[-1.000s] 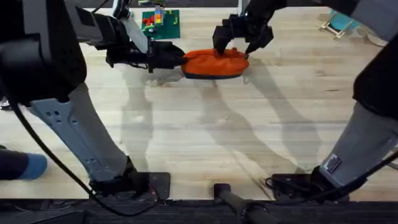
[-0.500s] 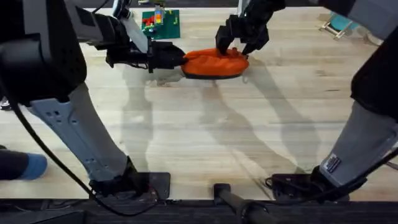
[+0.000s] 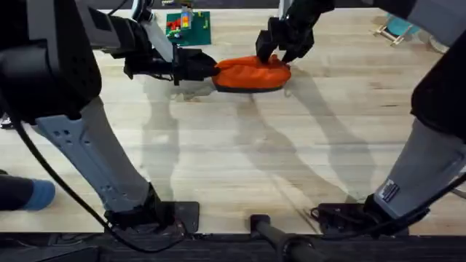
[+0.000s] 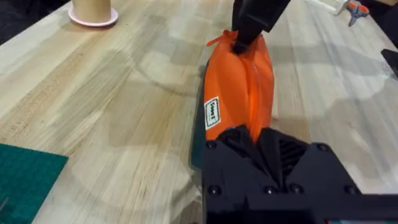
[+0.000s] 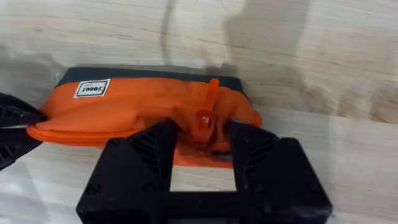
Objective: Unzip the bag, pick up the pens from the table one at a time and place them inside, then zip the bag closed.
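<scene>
A green mat (image 3: 188,28) with small colourful pieces lies at the far edge. A tan roll on a pink disc (image 4: 92,11) stands nearby. Soft shadows cross the wood.

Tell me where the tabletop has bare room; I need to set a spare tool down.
The wide light-wood plank table is bare between the orange fabric pouch and the arm bases. The far strip is crowded: the left claw holds the pouch's end, the right claw is at its zipper, and a green mat lies beyond.
</scene>
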You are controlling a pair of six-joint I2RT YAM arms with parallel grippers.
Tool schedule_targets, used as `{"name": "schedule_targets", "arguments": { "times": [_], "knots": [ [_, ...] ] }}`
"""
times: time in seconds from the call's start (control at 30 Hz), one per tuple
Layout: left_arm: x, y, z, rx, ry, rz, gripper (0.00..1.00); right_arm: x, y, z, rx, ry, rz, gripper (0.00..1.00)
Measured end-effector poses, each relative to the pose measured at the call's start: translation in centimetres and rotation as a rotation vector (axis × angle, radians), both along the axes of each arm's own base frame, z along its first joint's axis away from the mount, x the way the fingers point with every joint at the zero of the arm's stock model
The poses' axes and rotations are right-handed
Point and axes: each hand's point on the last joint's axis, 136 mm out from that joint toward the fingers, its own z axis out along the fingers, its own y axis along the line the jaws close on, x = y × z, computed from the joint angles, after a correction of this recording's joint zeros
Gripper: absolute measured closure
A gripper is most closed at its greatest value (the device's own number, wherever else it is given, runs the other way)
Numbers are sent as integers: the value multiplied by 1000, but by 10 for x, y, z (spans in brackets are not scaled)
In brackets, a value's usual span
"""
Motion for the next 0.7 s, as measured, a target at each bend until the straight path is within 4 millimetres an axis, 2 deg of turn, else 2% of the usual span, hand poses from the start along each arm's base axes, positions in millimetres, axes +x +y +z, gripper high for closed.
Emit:
{"name": "schedule_targets", "arguments": {
  "times": [0.1,0.2,0.47,0.57,0.7],
  "knots": [
    [0,0,0,0,0,0,959,0,0,0,0,0,1,512],
    [0,0,0,0,0,0,959,1,1,2,3,-6,4,634],
    [0,0,0,0,0,0,959,6,3,8,11,-22,6,846],
    [0,1,0,0,3,2,959,6,0,7,-1,-22,2,956],
    [0,1,0,0,4,3,959,8,-2,8,-2,-25,-1,968]
  ]
}}
